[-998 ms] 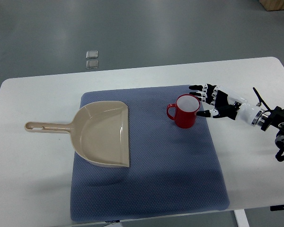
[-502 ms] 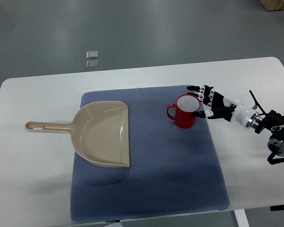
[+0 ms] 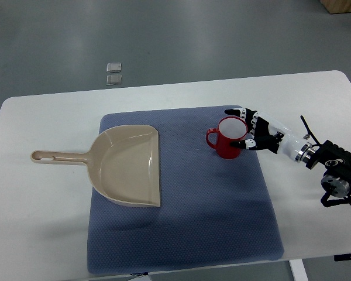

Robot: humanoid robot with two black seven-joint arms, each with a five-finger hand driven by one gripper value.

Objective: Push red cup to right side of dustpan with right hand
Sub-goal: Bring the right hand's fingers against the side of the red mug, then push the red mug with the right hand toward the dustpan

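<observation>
A red cup [image 3: 227,138] with a white inside stands upright on the blue mat [image 3: 181,193], its handle pointing left. A beige dustpan [image 3: 123,165] lies on the mat's left part, its handle reaching left over the white table. My right hand [image 3: 244,127] comes in from the right edge and rests against the cup's right side. Its fingers [image 3: 234,112] are spread along the rim and wall, not closed around the cup. A gap of bare mat separates the cup from the dustpan's right edge.
The white table [image 3: 316,93] extends beyond the mat on the left, right and back. Two small square plates [image 3: 113,73] lie on the grey floor behind the table. A wooden corner [image 3: 342,6] shows at the top right.
My right hand has crept left along the cup's right side, with the fingers reaching further around the rim. The cup has shifted only slightly; the dustpan stays put.
</observation>
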